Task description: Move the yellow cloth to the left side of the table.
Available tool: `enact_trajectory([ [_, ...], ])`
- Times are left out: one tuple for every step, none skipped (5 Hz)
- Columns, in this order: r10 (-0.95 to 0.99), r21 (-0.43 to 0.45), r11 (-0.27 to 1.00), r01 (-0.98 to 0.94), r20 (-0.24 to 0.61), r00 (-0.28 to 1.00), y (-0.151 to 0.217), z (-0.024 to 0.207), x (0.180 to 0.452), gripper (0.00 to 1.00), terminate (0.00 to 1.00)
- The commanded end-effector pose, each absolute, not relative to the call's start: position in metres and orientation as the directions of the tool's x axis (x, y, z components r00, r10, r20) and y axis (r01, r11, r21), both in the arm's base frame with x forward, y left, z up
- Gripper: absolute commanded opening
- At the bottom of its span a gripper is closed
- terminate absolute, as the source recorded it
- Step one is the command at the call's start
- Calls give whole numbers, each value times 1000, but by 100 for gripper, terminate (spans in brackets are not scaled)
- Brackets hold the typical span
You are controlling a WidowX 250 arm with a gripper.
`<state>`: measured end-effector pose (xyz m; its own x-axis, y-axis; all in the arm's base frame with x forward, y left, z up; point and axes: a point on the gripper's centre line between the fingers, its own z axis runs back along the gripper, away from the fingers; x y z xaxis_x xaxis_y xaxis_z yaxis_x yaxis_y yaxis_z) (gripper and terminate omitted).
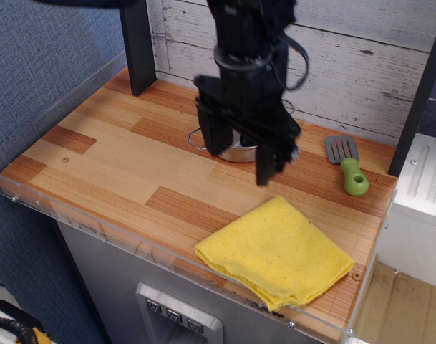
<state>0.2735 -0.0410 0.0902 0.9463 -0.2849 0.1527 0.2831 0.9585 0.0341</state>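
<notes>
While my black two-fingered pincer (240, 154) is hanging above the middle of the rectangular striped wood-plank table (110, 154), I am keeping its fingers spread wide apart and holding nothing between them. One finger (210, 132) is pointing down at the left and the other finger (270, 159) is reaching lower at the right, both blurred. I am blocking most of the round steel pan (235, 152) behind me, so only its near rim, left handle and part of its right handle are showing. The bright yellow folded cloth (275, 251) is lying flat at the front right corner of the table, its layered edges touching the clear acrylic rim (142, 247), just below and apart from my right finger. A grey slotted spatula with a green handle (348, 164) is resting on the wood at the right side, well apart from the cloth. Behind everything a whitewashed plank wall (361, 50) is standing upright.
</notes>
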Motion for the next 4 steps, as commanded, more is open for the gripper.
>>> enact_trajectory([
  [-326, 56, 945, 321, 143, 935, -58, 73, 261, 100, 0],
  [-347, 67, 938, 342, 125, 929, -65, 65, 255, 100, 0],
  [-352, 80, 935, 344, 126, 927, -69, 61, 248, 100, 0],
  [-345, 73, 938, 338, 125, 930, -70, 55, 243, 100, 0],
])
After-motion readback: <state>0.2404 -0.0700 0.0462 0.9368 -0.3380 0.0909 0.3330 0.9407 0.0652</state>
